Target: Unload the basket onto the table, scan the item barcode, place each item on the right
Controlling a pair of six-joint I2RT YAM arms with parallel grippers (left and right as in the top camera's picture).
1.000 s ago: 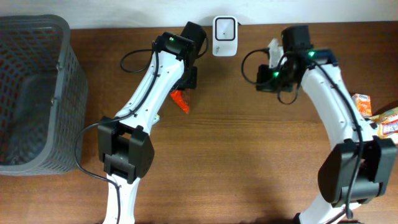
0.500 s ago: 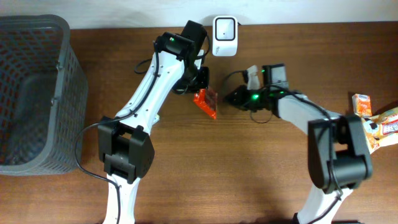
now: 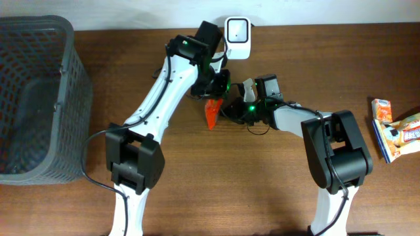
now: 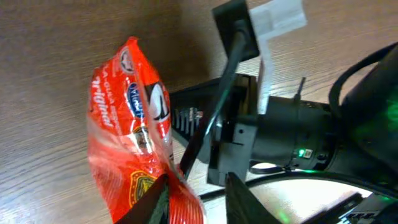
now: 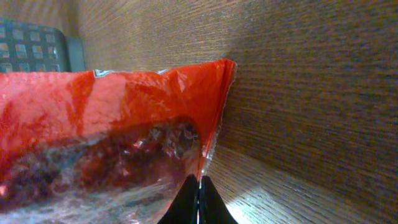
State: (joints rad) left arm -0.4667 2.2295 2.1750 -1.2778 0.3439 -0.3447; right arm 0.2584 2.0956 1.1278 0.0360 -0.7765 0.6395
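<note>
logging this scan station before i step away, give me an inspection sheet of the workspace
surface: brown wooden table, no spills seen
job's things: red snack packet between the two grippers, just in front of the white barcode scanner
clutter: grey mesh basket at the left; snack packs at the right edge
grippers: left gripper open, the packet's corner between its fingers; right gripper shut on the packet's edge
cables: black cable looped off the left arm, clear of the packet
surroundings: nothing seen
</note>
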